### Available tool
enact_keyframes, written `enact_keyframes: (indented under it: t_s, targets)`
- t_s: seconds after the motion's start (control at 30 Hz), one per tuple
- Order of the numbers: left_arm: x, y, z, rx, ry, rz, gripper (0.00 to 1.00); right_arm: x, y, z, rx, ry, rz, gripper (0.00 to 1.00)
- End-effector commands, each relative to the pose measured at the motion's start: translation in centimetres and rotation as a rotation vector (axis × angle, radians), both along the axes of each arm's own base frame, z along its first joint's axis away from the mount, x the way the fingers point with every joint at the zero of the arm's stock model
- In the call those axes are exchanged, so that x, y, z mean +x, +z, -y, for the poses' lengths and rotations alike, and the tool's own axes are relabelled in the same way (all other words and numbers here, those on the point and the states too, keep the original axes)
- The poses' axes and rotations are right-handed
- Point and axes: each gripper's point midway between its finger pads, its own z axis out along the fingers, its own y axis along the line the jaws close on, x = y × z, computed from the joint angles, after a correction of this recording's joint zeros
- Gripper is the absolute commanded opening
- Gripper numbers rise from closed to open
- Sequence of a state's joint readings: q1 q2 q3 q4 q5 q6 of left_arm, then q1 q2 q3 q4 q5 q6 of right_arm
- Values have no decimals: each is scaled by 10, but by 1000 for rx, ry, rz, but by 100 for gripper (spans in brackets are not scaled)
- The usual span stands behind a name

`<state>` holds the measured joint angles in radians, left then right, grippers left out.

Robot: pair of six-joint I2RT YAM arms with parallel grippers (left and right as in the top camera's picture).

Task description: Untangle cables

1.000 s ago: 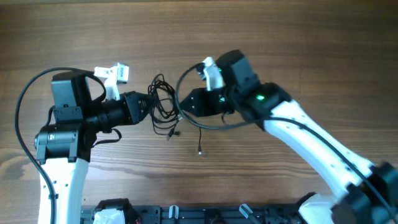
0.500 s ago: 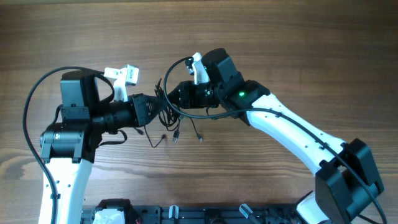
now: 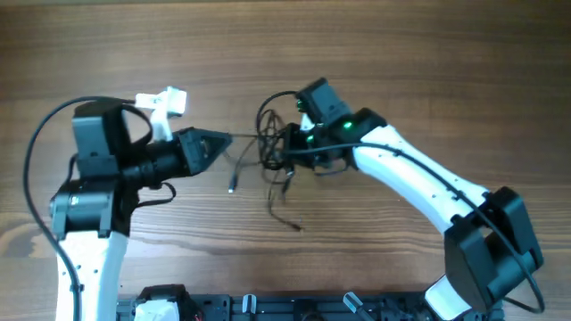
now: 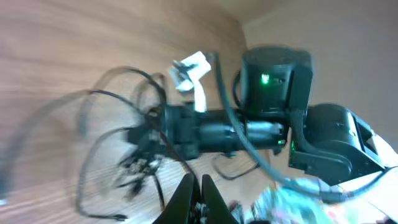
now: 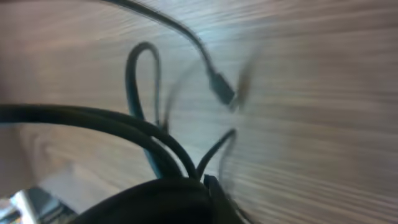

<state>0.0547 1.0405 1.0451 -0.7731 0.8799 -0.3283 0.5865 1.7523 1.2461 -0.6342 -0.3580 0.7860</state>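
Both clamped on cables (image 3: 267,153): L pincer (image 3: 223,141) on strand, R pincer (image 3: 284,153) on tangle.

One camera hangs overhead, staring straight down at the table (image 3: 428,53). The left wrist camera looks low across it toward the right arm (image 4: 273,124). The right wrist camera sits close over the cables (image 5: 217,87), which all three views share.
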Motion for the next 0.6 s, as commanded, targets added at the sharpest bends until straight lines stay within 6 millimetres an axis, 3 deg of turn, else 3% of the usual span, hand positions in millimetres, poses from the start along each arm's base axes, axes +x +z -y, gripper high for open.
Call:
enact_keyframes:
  t_s: [0.0, 0.1, 0.13, 0.23, 0.3, 0.47, 0.57]
  targets:
    - [-2, 31, -31, 31, 131, 125, 4, 19, -20, 40, -53, 39, 13, 4]
    - [-4, 19, -36, 49, 133, 83, 5, 7, 0, 20, 77, 177, 37, 4]
    - [-6, 12, -33, 52, 116, 53, 11, 4, 8, 16, 106, 197, 43, 4]
    - [-12, -10, -16, 80, 4, -9, 46, -6, 39, 6, 198, 239, 79, 5]
    - [-15, -22, 4, 87, -88, -46, 57, -9, 59, 5, 217, 224, 111, 4]
    - [-12, -48, 54, 105, -274, -88, 61, -11, 87, 9, 233, 184, 165, 4]
    - [-2, -61, 80, 100, -337, -87, 58, -15, 90, 10, 236, 185, 160, 5]
